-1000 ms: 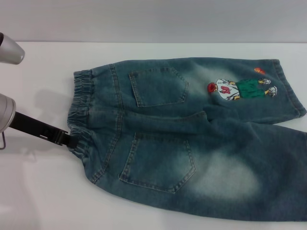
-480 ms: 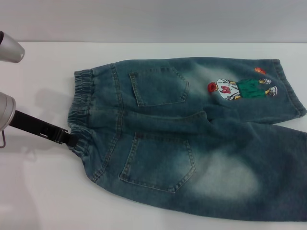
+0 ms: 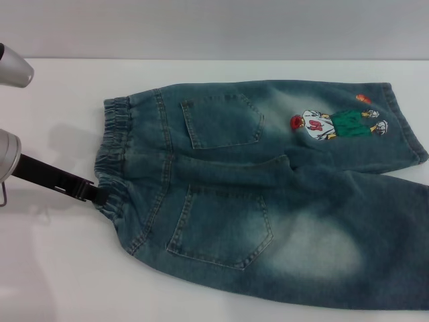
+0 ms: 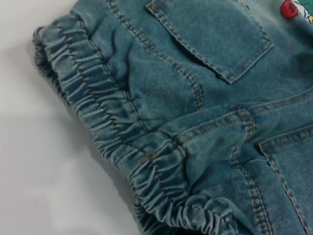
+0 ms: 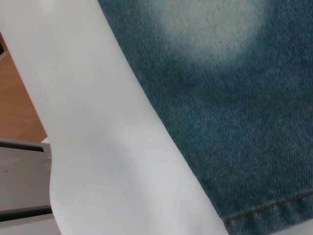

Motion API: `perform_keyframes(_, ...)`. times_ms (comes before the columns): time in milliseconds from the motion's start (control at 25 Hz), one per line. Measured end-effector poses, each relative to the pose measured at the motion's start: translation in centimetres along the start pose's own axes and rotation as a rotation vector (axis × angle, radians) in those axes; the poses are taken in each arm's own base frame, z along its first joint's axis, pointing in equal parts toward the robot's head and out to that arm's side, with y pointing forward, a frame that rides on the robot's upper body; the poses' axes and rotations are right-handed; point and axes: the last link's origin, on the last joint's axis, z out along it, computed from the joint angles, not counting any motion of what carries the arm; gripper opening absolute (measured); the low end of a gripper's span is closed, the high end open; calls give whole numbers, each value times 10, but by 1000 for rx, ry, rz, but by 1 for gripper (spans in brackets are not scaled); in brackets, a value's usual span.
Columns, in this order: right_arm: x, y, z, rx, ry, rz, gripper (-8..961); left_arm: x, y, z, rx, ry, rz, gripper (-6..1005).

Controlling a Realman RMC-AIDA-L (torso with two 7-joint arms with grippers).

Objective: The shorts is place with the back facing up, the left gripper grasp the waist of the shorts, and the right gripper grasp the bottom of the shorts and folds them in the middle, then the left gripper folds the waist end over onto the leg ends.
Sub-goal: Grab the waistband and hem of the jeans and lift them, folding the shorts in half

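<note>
The blue denim shorts (image 3: pixel 268 194) lie flat on the white table, back pockets up. Their gathered waist (image 3: pixel 110 147) points left and the legs run off to the right. The far leg carries the cartoon patch (image 3: pixel 335 125) near its hem (image 3: pixel 407 127). My left gripper (image 3: pixel 100 196) reaches in from the left on its black neck, its tip against the near part of the waist. The left wrist view shows the puckered waist (image 4: pixel 98 112) and a back pocket (image 4: pixel 215 34) close up. The right wrist view shows a denim leg (image 5: pixel 234 122) and its stitched hem (image 5: pixel 269 210). The right gripper is out of view.
The white table (image 3: pixel 60 268) has bare surface left of and in front of the waist. Its near edge (image 5: pixel 29 88) shows in the right wrist view, with wooden floor beyond. A silver arm segment (image 3: pixel 13 67) sits at the far left.
The left arm has shifted very slightly, its tip still at the waistband. The shorts lie as before.
</note>
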Motion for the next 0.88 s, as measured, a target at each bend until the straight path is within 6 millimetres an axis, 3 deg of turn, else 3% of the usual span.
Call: perform_keyframes(880,-8,3,7,-13,12,-27,612,0,4,5,-9,-12,11,65)
